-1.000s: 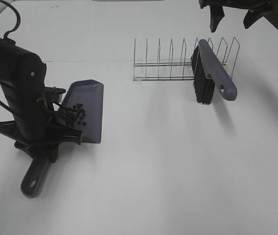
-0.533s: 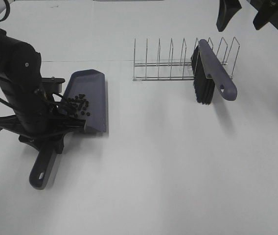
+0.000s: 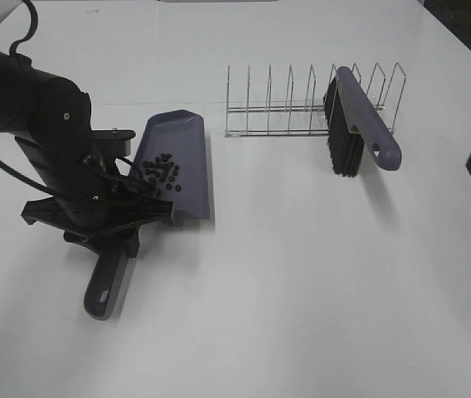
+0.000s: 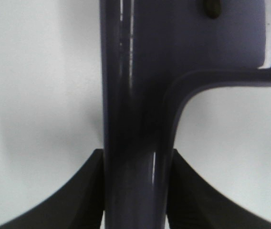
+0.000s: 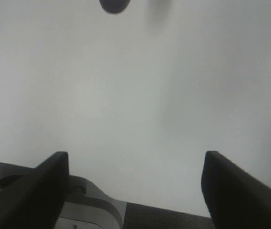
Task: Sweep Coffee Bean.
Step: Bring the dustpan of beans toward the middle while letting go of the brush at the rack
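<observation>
Left tool [image 4: 134,191] clamped on the dustpan [image 3: 182,166] handle, coffee beans [image 3: 162,172] clustered in the pan on the table [image 3: 302,274]; right tool [image 5: 134,186] part open, empty, beside the brush [image 3: 360,124].

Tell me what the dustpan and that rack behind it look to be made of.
Dustpan: likely moulded plastic, purple-grey and glossy; the left wrist view shows bright streaks along its handle. Rack: thin bare metal wire, silvery, probably steel or chromed; its finish is too fine to judge.
</observation>
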